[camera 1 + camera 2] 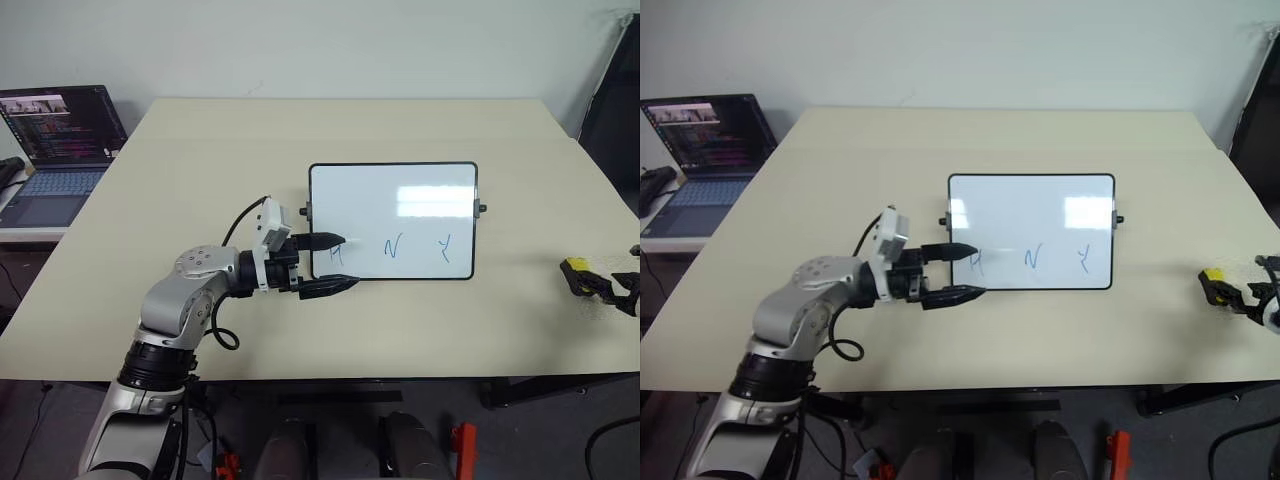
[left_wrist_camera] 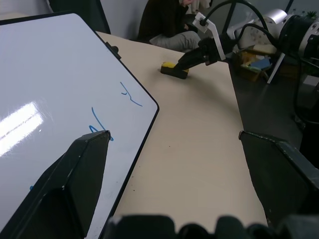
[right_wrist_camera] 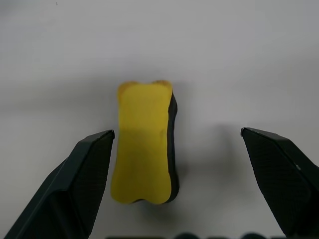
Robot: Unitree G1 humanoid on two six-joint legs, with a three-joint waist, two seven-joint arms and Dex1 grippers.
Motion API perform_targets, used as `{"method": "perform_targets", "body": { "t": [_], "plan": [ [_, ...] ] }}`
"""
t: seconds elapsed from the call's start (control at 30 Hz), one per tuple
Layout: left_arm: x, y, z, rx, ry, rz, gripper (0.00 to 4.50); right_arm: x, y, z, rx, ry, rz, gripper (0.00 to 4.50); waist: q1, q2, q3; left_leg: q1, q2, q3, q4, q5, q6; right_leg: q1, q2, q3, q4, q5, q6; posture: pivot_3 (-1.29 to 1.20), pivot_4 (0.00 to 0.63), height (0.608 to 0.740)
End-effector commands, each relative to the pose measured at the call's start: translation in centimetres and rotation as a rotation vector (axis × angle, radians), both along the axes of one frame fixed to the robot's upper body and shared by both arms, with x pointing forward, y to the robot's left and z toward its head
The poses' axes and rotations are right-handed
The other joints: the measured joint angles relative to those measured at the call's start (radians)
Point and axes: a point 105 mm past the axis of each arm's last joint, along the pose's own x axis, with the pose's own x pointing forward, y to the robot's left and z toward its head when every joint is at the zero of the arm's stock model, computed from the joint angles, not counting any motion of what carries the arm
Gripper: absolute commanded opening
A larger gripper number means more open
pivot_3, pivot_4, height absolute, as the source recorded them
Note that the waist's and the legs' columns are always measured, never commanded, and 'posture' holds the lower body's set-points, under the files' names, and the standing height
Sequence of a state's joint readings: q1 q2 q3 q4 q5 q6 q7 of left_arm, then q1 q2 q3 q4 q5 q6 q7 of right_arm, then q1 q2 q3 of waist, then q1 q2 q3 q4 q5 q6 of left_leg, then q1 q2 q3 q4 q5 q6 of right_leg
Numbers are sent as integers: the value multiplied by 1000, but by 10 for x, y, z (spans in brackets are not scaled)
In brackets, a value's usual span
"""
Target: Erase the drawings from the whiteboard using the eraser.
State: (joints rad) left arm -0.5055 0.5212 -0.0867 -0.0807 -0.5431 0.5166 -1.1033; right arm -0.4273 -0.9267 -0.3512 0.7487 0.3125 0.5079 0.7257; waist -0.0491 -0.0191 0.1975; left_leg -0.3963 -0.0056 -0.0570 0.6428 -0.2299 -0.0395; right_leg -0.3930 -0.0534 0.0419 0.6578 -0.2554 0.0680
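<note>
Left gripper (image 1: 341,263): arm bent across the table (image 1: 200,150), fingers level and spread, empty, one tip over the near left corner of the whiteboard (image 1: 392,219), the other just off its near edge. Right gripper (image 3: 179,164): well right of the whiteboard, fingers parted wide, not gripping, the yellow eraser (image 3: 144,143) lying on the table between them. Drawings (image 1: 391,246): three blue marks along the whiteboard's near edge.

- Even, bright overhead light; soft shadows lie on the table (image 1: 200,160).
- A pale glare patch sits on the whiteboard (image 1: 392,190), beyond the left end effector (image 1: 340,262).
- The eraser (image 3: 144,144) is slightly soft-edged, with a faint shadow beside it, between the right end effector (image 3: 178,149) fingers.
</note>
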Motion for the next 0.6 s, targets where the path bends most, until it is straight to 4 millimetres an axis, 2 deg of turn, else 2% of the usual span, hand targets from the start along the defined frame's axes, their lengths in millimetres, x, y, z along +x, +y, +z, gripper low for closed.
{"method": "perform_targets", "body": {
  "t": [0.03, 0.13, 0.23, 0.5, 0.53, 0.6],
  "plan": [
    [-6, -6, 9, -6, -50, -32, 4500, 6, 1, 10, -28, -37, 14, 4470, 0, 0, 0, 0, 0, 0, 0, 0, 0, 0, 0, 0, 0, 0, 0, 0, 150, 740],
    [-6, -6, 8, -3, -50, -34, 4500, 8, 0, 11, -33, -46, 6, 4470, 0, 0, 0, 0, 0, 0, 0, 0, 0, 0, 0, 0, 0, 0, 0, 0, 150, 740],
    [-5, -6, 7, -1, -50, -33, 4500, 9, 0, 12, -40, -51, 1, 3882, 0, 0, 0, 0, 0, 0, 0, 0, 0, 0, 0, 0, 0, 0, 0, 0, 150, 740],
    [-5, -6, 7, 1, -49, -29, 4500, 13, 3, 11, -47, -52, 8, 1033, -1, 0, 0, 0, 0, 0, 0, 0, 0, 0, 0, 0, 0, 0, 0, 0, 150, 740],
    [-5, -6, 7, 2, -49, -27, 4500, 14, 4, 9, -46, -50, 12, 888, -1, 0, 0, 0, 0, 0, 0, 0, 0, 0, 0, 0, 0, 0, 0, 0, 150, 740],
    [-4, -5, 7, 4, -50, -22, 4500, 16, 8, 9, -56, -50, 26, 872, -2, 0, 0, 0, 0, 0, 0, 0, 0, 0, 0, 0, 0, 0, 0, 0, 150, 740]
  ]
}}
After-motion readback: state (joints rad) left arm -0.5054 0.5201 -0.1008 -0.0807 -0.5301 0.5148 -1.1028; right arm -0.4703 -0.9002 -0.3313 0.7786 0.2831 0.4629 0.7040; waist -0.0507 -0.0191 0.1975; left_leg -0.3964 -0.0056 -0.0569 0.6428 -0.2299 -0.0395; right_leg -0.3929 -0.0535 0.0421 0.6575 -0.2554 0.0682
